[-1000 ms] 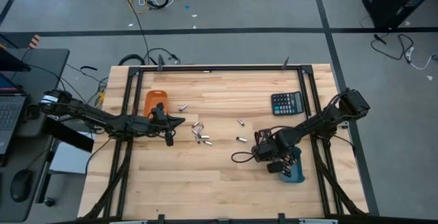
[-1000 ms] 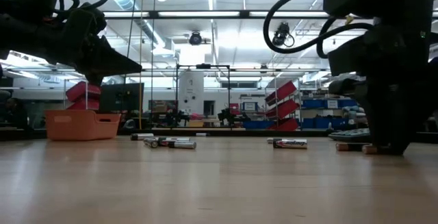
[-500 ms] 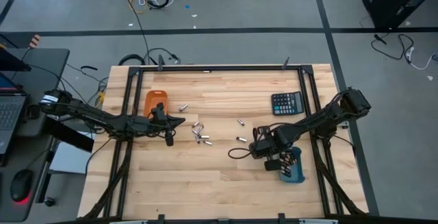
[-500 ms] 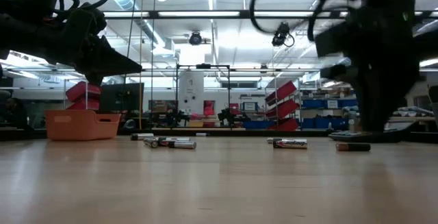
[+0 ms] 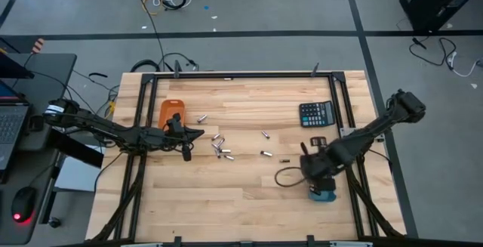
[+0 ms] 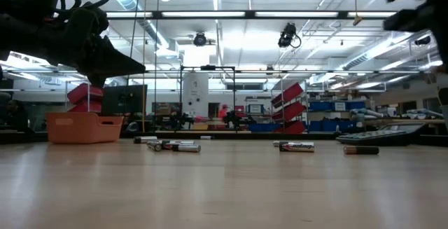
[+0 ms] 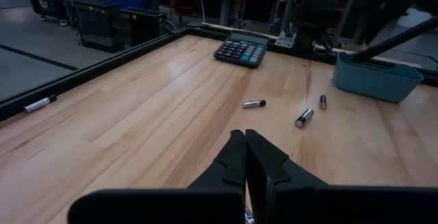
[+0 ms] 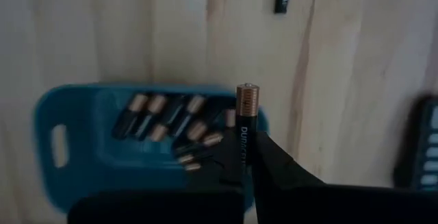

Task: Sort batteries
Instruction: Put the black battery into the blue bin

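Right gripper (image 8: 248, 157): I see it clamped on one black-and-copper cell (image 8: 246, 125), copper end outward, held above the blue tray (image 8: 61, 107).
Blue tray: nearest item on my right of the counter (image 5: 249, 202); it holds several copper-tipped cells (image 8: 168, 125). In the high view the right arm covers most of it.
Left gripper (image 7: 245, 157): I see its fingers pressed together, empty, hovering above the counter just beside the orange tray (image 5: 170, 112).
Loose batteries (image 5: 221, 148): a small cluster lies mid-counter, just past the left gripper. A few single ones lie farther right, well apart, between the cluster and the right arm.
Orange tray: left side, partly under the left arm.
Calculator (image 5: 315, 114): far right corner, flat on the counter.
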Motion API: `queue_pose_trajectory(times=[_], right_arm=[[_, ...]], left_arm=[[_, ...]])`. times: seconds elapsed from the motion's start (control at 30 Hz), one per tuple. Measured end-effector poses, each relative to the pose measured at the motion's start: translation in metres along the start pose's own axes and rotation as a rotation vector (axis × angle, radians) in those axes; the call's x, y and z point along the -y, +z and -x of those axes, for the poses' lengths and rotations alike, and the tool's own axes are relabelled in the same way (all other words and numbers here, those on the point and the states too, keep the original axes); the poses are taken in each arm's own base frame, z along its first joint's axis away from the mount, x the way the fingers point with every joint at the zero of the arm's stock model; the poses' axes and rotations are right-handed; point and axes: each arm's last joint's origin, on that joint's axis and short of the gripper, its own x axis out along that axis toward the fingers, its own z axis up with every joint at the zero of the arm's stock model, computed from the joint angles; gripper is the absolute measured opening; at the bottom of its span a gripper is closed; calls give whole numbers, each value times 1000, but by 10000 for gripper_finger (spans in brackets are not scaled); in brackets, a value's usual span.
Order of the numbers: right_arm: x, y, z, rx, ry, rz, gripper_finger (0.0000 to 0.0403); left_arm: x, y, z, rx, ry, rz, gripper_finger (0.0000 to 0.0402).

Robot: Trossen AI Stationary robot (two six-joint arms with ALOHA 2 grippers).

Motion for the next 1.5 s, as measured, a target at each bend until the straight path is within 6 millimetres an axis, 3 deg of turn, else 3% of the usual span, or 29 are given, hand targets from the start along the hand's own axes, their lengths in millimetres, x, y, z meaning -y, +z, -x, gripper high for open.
queue_pose_trajectory(times=[0.1,0.3,0.5,0.77,0.93,1.2,1.5], right_arm=[[-5,-15,2,5,0,-34,16],[-14,-34,-19,-100,4,-127,71],[-15,-37,-22,-128,9,-163,105],[6,-4,-12,84,-89,-155,105],[27,21,-17,119,-97,-176,105],[42,65,-56,123,-49,-119,109],[42,80,-104,-38,16,-124,124]], left_arm=[[0,0,0,0,0,0,0],[0,2,0,15,-4,9,0],[1,2,0,20,-5,12,0],[1,5,0,42,-11,31,0],[1,5,0,43,-12,33,0],[1,5,0,43,-12,38,0],[1,4,0,39,-10,36,0]])
